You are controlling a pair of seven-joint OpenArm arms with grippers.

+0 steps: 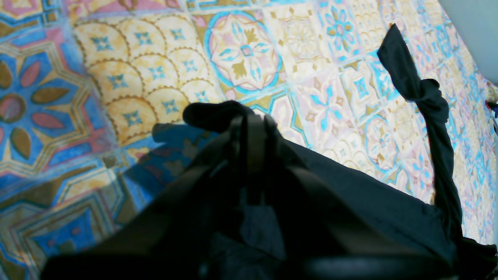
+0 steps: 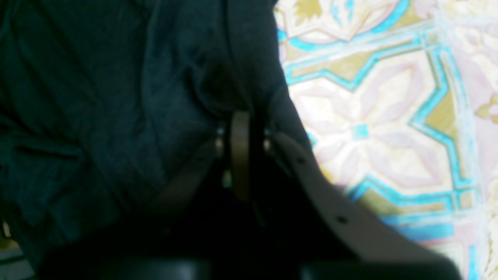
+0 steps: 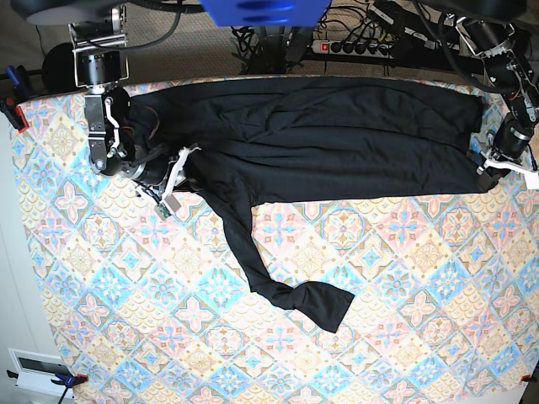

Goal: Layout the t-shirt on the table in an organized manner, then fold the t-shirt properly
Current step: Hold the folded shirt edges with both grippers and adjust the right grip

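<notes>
Sprawling black t-shirt (image 3: 337,135) — sleeve trailing

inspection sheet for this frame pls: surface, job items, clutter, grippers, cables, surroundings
Surface: table under a pastel tile-pattern cloth, lying flat.
Job's things: black t-shirt stretched along the far edge; one long sleeve trails toward the middle, twisted near its cuff.
Clutter: nothing seen.
Grippers: left gripper shut on the t-shirt; right gripper closing on the t-shirt.
Cables: a tangle of cables and a power strip behind the table.
Surroundings: clamps at the table's edges.

Bright even light, wrist views blurred
</notes>
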